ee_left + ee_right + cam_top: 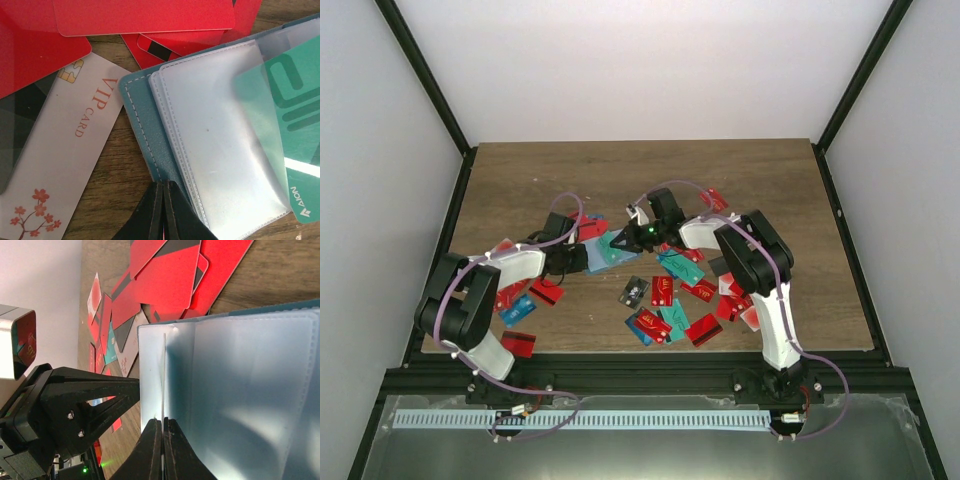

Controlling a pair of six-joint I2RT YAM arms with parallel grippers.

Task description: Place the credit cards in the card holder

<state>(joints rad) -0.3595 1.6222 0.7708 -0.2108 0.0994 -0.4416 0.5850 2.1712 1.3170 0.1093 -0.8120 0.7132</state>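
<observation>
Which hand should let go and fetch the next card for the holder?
Probably right, once its card is in. The left hand is shut on the card holder edge with the white VIP card right beside it; the right hand holds a teal card over the holder.

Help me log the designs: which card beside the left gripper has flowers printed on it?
The whitish VIP card, left of the teal card holder: gold chip, red blossom branch. Neighbouring cards are red, dark or green, without flowers.

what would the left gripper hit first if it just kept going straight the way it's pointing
The card holder: the shut left gripper sits right at its teal edge, so it would meet that cover, then the clear sleeves. Height above it is unclear.
</observation>
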